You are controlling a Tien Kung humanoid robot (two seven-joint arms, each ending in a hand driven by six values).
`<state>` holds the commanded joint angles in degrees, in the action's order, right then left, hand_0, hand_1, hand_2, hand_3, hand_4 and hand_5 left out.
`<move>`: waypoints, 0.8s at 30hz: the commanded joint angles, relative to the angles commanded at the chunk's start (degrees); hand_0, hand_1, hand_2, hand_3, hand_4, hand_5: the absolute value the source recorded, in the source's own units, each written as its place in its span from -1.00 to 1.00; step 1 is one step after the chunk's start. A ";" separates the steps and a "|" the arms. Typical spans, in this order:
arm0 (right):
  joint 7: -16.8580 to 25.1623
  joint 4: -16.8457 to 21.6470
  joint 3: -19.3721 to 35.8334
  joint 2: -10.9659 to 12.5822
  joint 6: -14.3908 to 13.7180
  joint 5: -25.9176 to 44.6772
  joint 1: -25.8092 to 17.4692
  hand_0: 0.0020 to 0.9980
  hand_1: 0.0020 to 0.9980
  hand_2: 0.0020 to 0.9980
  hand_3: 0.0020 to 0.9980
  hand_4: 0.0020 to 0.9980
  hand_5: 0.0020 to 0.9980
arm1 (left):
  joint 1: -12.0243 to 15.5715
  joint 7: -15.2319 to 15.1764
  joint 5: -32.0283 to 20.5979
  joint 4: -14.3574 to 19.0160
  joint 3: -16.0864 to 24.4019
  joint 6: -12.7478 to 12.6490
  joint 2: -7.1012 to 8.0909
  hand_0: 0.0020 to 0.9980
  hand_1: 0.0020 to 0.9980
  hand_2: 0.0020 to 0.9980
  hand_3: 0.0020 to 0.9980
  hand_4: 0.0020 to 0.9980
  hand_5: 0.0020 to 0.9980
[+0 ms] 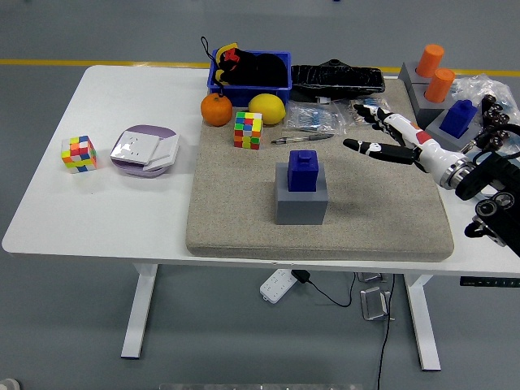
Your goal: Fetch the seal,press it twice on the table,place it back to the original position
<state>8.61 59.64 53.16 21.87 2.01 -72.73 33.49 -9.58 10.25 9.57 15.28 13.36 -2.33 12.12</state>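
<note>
Your right robot hand (382,134) hangs over the beige mat (390,219), fingers spread wide and holding nothing. The blue seal (305,171) sits upright on its grey block (301,203), well apart to the hand's left and slightly nearer you. A pen (302,139) lies just left of the fingertips on the counter (122,211).

The right arm is reaching in from the picture's right edge, its black forearm low at the edge and its white wrist angling up and to the left. The right hand (382,134) is hovering with its fingers (363,109) spread and extended leftward, the thumb stretched out below them, and it is grasping nothing.
</note>
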 joint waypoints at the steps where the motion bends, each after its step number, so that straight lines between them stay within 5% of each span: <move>1: 0.15 -0.10 0.86 0.25 -0.15 0.15 -0.51 1.00 1.00 1.00 1.00 1.00 0.49 | -0.02 0.00 0.01 0.00 0.03 0.00 0.00 0.59 0.49 0.48 0.53 0.24 -0.13; 5: 1.00 -0.49 5.22 1.14 -1.01 0.93 -3.09 1.00 1.00 1.00 1.00 1.00 0.49 | -0.01 0.03 -0.25 -0.09 -0.07 0.02 -0.05 0.59 0.49 0.48 0.53 0.24 -0.13; 6: 1.47 -0.54 6.39 1.37 -1.50 1.37 -3.92 1.00 1.00 1.00 1.00 1.00 0.86 | -0.01 0.05 -0.34 -0.13 -0.14 0.03 -0.06 0.59 0.49 0.48 0.53 0.24 -0.13; 11: 5.39 -0.33 10.35 2.47 -5.02 7.35 -7.73 1.00 1.00 1.00 1.00 1.00 0.86 | -0.03 0.02 -0.17 -0.12 0.25 0.01 -0.07 0.59 0.49 0.48 0.53 0.24 -0.13; 17: 5.21 0.27 15.01 2.65 -6.70 7.60 -11.53 1.00 1.00 1.00 1.00 1.00 0.79 | -0.01 0.04 -0.20 -0.14 0.26 0.04 -0.17 0.59 0.49 0.48 0.53 0.25 -0.12; 18: 5.06 0.48 15.90 2.54 -6.91 8.05 -12.15 0.93 0.85 0.78 0.74 1.00 0.26 | -0.01 0.06 -0.22 -0.14 0.20 0.06 -0.20 0.59 0.49 0.48 0.53 0.24 -0.12; 23: 3.92 2.02 19.20 2.06 -7.03 7.68 -14.42 0.93 0.85 0.78 0.74 1.00 0.26 | -0.22 0.05 -0.14 -0.14 0.19 0.05 -0.19 0.59 0.49 0.48 0.53 0.24 -0.12; 24: 3.43 2.42 20.28 1.79 -6.90 7.15 -14.93 0.76 0.60 0.53 0.49 1.00 0.02 | -0.38 0.03 -0.11 -0.14 0.25 0.03 -0.16 0.59 0.49 0.48 0.53 0.24 -0.13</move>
<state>12.04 62.06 73.43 23.66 -4.89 -65.58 18.55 -9.96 10.28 9.46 15.14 13.61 -2.30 11.96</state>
